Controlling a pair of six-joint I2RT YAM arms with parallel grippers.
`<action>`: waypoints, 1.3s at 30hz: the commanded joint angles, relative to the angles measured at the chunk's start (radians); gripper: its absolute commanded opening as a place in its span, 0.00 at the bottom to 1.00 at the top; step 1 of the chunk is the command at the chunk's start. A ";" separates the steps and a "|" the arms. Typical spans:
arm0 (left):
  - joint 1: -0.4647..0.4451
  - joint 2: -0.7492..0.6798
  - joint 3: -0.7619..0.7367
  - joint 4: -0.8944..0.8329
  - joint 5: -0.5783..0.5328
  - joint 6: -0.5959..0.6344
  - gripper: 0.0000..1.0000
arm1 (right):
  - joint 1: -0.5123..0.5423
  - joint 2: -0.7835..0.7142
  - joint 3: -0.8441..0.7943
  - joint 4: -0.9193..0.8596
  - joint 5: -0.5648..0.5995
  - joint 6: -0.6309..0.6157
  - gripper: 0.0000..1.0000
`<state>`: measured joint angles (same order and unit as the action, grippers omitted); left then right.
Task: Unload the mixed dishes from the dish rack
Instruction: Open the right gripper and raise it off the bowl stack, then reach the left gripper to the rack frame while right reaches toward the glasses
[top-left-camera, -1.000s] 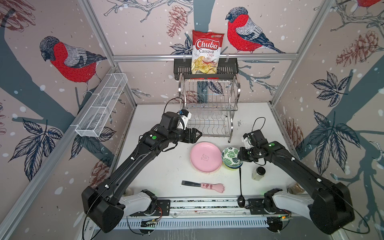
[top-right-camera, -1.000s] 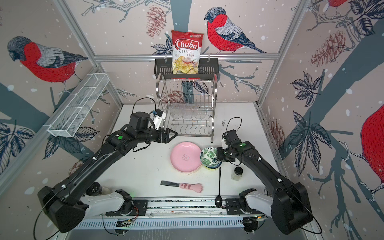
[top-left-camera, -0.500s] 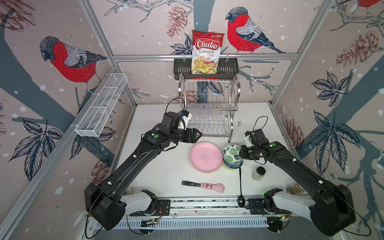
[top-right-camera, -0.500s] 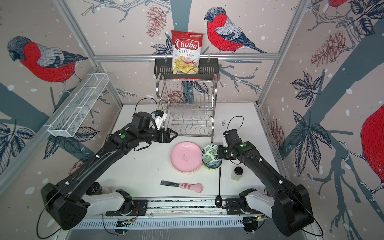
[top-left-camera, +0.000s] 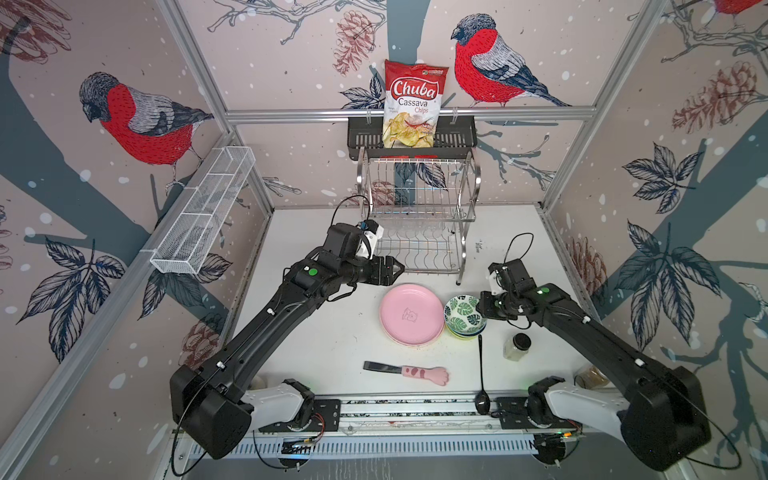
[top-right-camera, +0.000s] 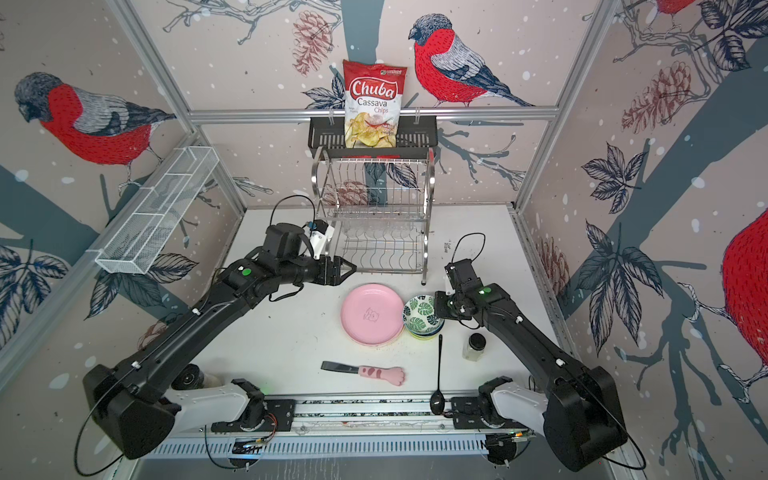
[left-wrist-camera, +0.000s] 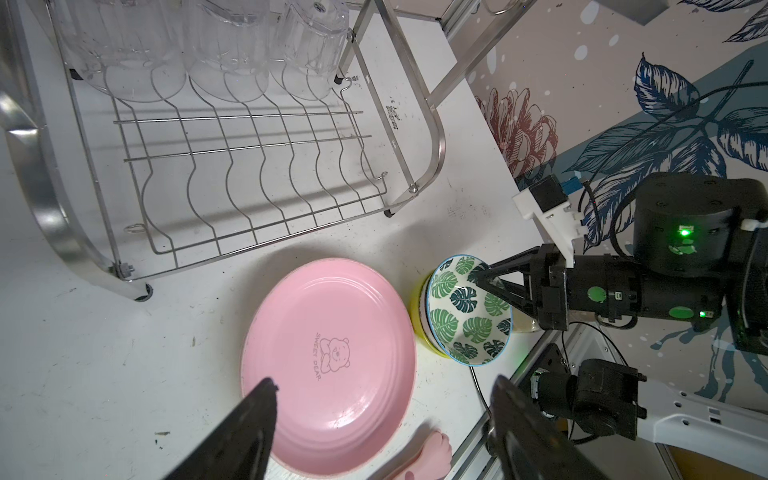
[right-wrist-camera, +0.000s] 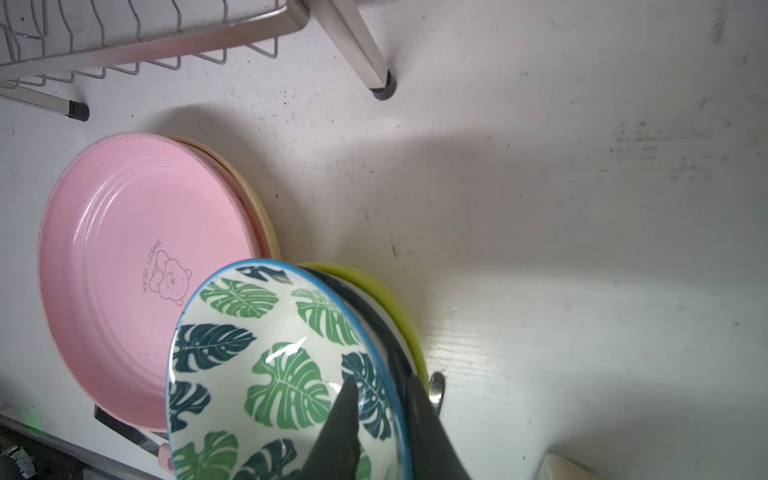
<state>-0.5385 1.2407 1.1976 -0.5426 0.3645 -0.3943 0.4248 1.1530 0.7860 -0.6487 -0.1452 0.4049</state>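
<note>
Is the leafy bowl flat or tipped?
Tipped: the leaf bowl leans in the bowls under it, right claw straddling its rim.

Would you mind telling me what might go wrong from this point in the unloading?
The leaf bowl sits tilted atop the stack on the lime bowl, with the right end effector straddling its rim; withdrawing could drag or tip it, perhaps against the pink plate beside it. Three clear glasses sit in the dish rack; the open left end effector might slip on their smooth walls or snag the wires.
</note>
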 joint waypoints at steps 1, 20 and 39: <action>0.003 -0.005 -0.006 0.028 -0.023 0.000 0.80 | -0.001 -0.010 0.016 -0.026 0.041 -0.023 0.30; 0.151 -0.066 -0.194 0.178 -0.186 -0.036 0.86 | 0.052 -0.273 0.051 0.164 0.126 0.005 0.54; 0.173 0.143 -0.205 0.319 -0.277 -0.007 0.91 | 0.361 -0.209 0.028 0.469 0.499 0.004 0.99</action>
<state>-0.3687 1.3674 0.9844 -0.2459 0.0952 -0.4126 0.7830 0.9363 0.8219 -0.3046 0.2935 0.4141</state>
